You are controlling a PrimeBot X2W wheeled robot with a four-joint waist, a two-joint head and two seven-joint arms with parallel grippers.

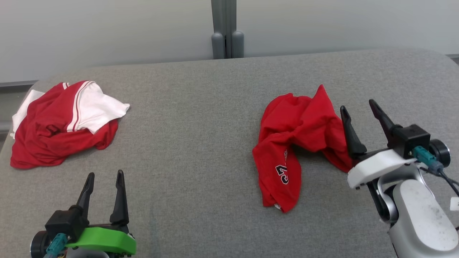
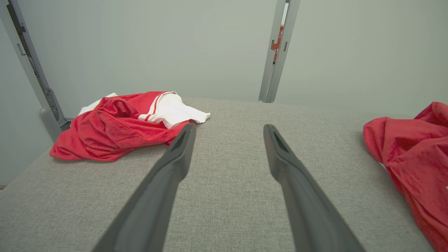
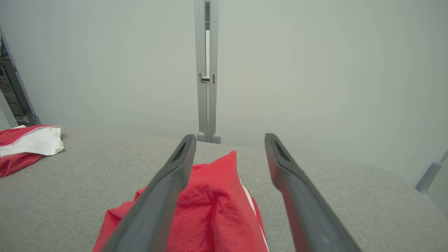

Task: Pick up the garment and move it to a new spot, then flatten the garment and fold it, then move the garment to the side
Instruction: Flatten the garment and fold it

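The crumpled red jersey [image 1: 297, 129] lies on the right half of the grey table [image 1: 200, 125], long axis running from a far peak toward the robot (numerals at the near end). The right gripper [image 1: 358, 104], fingers spread and empty, hovers over its right edge. The left gripper [image 1: 105, 173], likewise spread, sits well apart.

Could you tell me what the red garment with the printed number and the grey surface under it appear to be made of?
The red garment looks like thin knit jersey, matte with a faint sheen: it crumples into soft folds and carries a printed number. The grey surface looks like woven upholstery cloth, matte: a fine flecked weave shows in the wrist views.
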